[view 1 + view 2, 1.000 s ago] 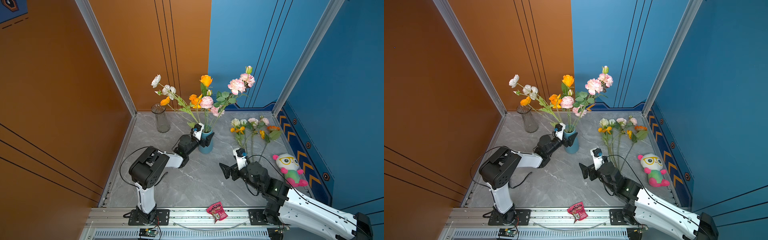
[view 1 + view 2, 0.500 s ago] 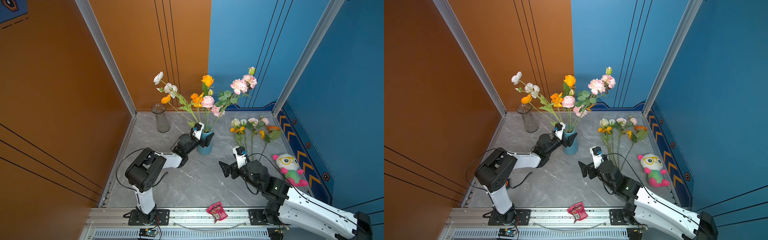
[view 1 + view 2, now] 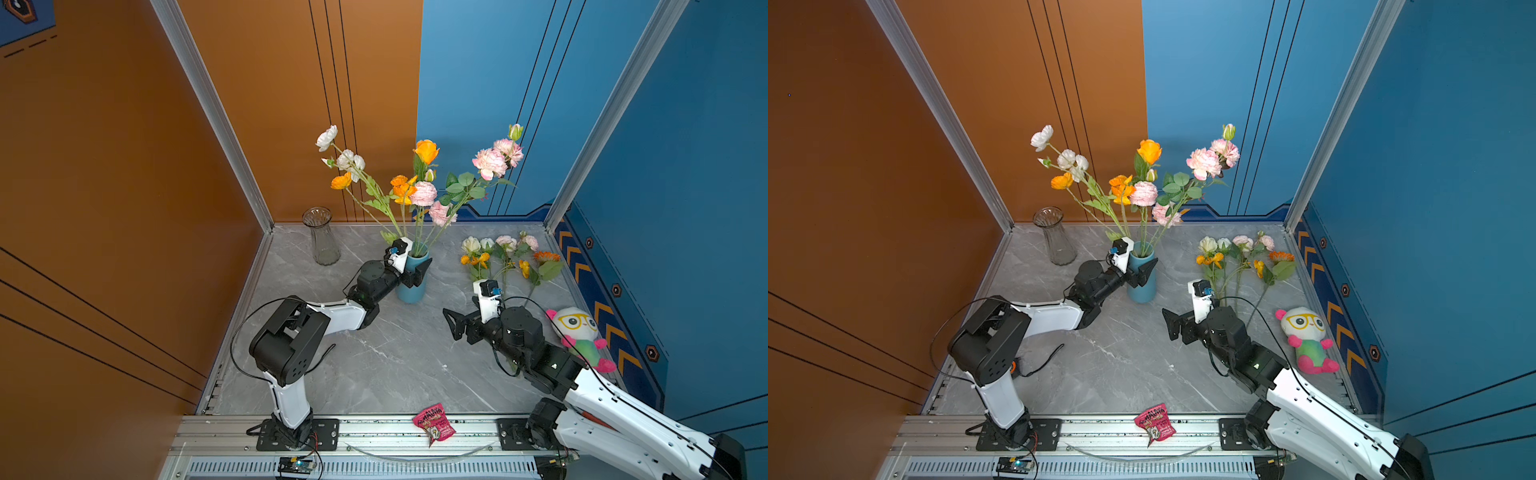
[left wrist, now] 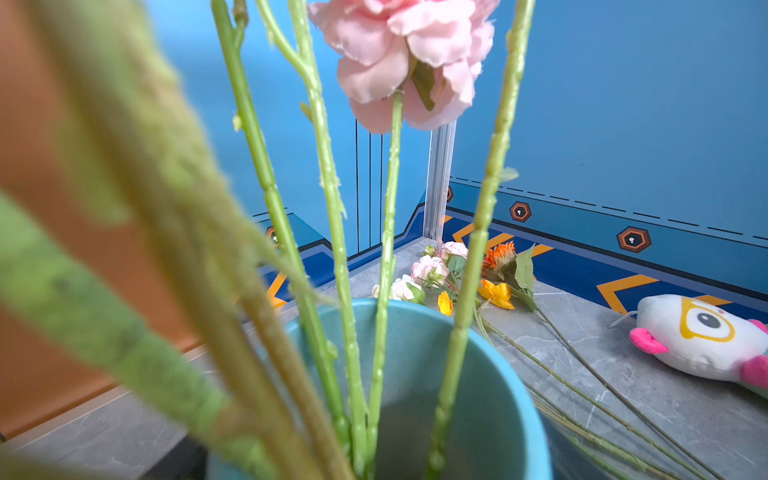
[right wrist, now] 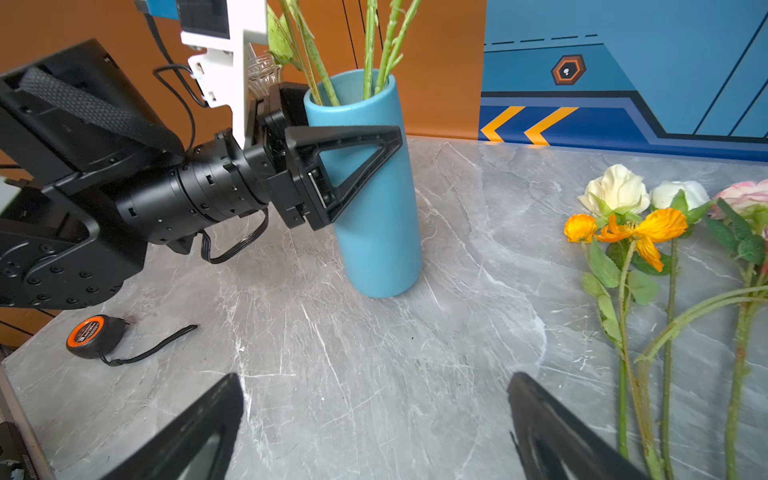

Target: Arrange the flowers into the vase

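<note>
- Glass vase: empty, standing apart by the wall.
- Left gripper: I clamp the blue vase, steadying it under its tall flowers.
- Right gripper: jaws wide, holding nothing, poised near the loose flowers on the table, probably my next pick.

Robot lab test cell.
Printed orange and blue wall panels, aluminium extrusion rail with bolted arm bases, grey marble-look bench.

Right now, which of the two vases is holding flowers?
The blue cylindrical vase, with green stems standing in it; the clear ribbed glass vase holds none.
</note>
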Available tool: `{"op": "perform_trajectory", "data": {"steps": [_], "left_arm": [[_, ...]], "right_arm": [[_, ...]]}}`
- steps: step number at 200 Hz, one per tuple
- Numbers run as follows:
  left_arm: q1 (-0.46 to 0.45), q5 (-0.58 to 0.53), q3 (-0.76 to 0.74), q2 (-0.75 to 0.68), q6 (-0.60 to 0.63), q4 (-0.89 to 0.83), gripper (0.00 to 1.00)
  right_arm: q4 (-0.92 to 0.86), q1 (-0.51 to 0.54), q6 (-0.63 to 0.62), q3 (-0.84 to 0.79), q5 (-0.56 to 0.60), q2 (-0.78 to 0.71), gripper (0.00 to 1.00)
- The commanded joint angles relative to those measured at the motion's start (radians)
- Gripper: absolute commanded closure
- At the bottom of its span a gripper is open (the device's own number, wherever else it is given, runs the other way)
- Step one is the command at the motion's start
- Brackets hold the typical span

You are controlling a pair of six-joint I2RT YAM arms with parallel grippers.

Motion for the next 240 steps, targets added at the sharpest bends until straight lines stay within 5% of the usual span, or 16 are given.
{"op": "perform_trajectory", "data": {"steps": [1,134,240], "left_arm": [[-0.007,-0.022,0.101,-0.072,0.046,0.198,0.75],[0.070,-0.041,0.553,0.244,0.027,0.182,0.75],[0.130,-0.028,0.798,0.475,-0.011,0.160,0.76]], "right_arm": [[0.010,-0.023,-0.011,0.028,-0.038,0.015,0.00],[0.072,-0.275,-0.063,0.209,-0.220,0.259,0.00],[0.193,-0.321,-0.093,0.254,-0.287,0.458,0.00]]}}
